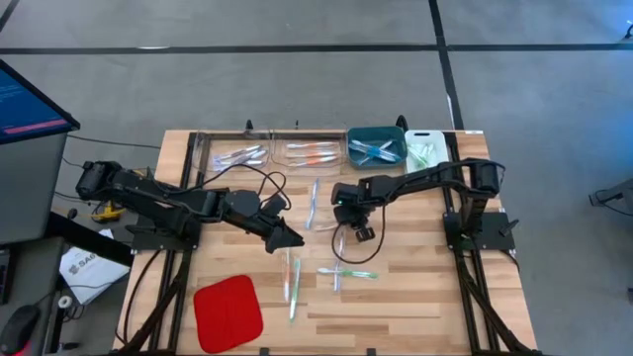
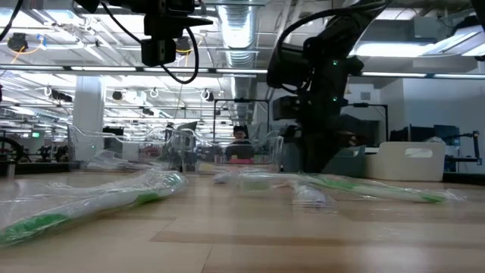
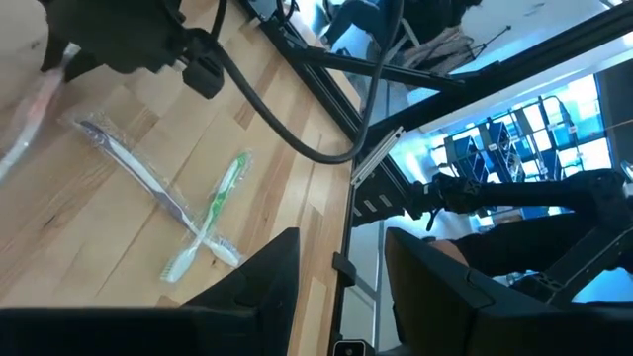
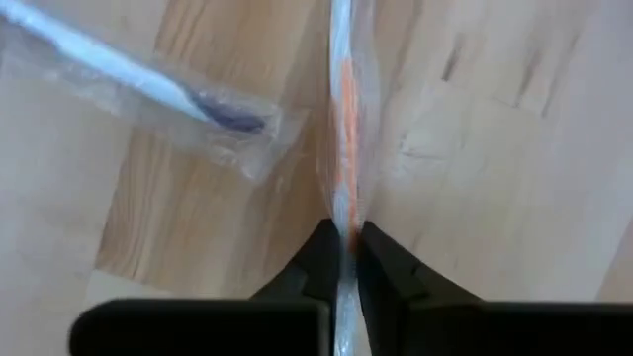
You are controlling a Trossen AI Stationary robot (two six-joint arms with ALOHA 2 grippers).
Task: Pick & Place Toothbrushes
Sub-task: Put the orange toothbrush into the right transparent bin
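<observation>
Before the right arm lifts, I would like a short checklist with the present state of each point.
1. Right gripper shut on the orange toothbrush: ok.
2. Grip centred on the wrapper: ok, it runs between the fingers.
3. Neighbouring blue toothbrush free of the grip: ok, it lies beside.
4. Left gripper out of the way: ok, open, apart from the right one.
5. Bin of orange brushes has room: cannot tell.
6. Black cable clear of the path: cannot tell.
</observation>
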